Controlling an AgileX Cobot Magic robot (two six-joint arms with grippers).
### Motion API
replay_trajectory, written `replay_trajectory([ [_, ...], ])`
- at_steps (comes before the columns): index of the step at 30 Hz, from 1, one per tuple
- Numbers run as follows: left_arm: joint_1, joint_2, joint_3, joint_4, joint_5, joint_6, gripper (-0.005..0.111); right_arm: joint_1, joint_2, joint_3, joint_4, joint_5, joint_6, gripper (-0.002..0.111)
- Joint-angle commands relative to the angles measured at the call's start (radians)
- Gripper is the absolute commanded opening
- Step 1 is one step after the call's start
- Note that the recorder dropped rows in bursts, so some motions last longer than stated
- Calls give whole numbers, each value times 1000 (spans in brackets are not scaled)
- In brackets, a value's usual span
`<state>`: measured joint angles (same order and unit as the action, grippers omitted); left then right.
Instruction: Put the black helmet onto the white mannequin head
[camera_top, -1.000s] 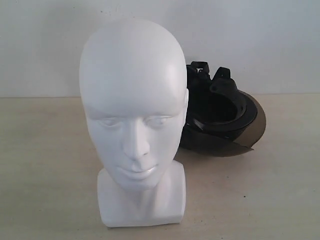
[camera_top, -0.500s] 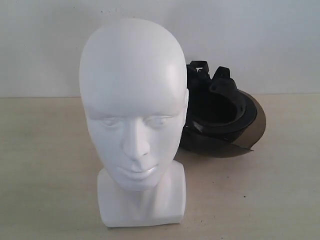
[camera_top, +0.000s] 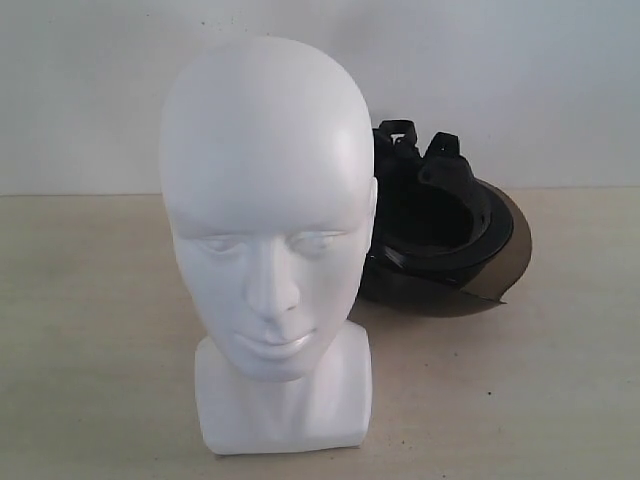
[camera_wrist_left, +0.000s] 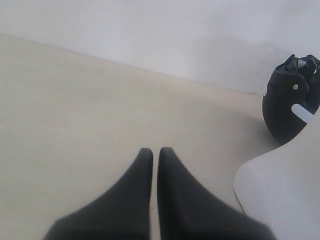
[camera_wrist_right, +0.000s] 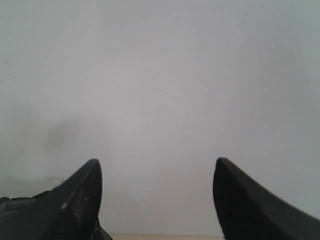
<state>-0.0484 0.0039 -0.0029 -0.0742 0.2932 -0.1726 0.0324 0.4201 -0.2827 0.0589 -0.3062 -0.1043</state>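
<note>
The white mannequin head (camera_top: 265, 215) stands upright on the table, facing the exterior camera. Behind it to the right lies the black helmet (camera_top: 440, 225), opening turned up, its smoky visor (camera_top: 505, 250) at the right and straps on top. No gripper shows in the exterior view. In the left wrist view my left gripper (camera_wrist_left: 155, 150) is shut over bare table, with the mannequin's base (camera_wrist_left: 285, 190) and the helmet (camera_wrist_left: 290, 102) off to one side. My right gripper (camera_wrist_right: 157, 167) is open, facing the white wall, with a bit of the helmet (camera_wrist_right: 20, 220) beside one finger.
The pale wooden table (camera_top: 90, 330) runs back to a plain white wall (camera_top: 560, 90).
</note>
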Motion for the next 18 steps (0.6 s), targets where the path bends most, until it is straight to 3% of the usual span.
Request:
replay_trajectory([
  [1, -4, -4, 3, -9, -2, 3, 4, -4, 10, -8, -5, -41, 2, 62],
  [8, -4, -4, 3, -9, -2, 3, 4, -4, 10, -8, -5, -46, 5, 61],
  [14, -4, -4, 3, -9, -2, 3, 4, -4, 10, -8, -5, -74, 202, 59],
  [18, -4, -4, 3, -9, -2, 3, 4, -4, 10, -8, 23, -87, 230, 58],
])
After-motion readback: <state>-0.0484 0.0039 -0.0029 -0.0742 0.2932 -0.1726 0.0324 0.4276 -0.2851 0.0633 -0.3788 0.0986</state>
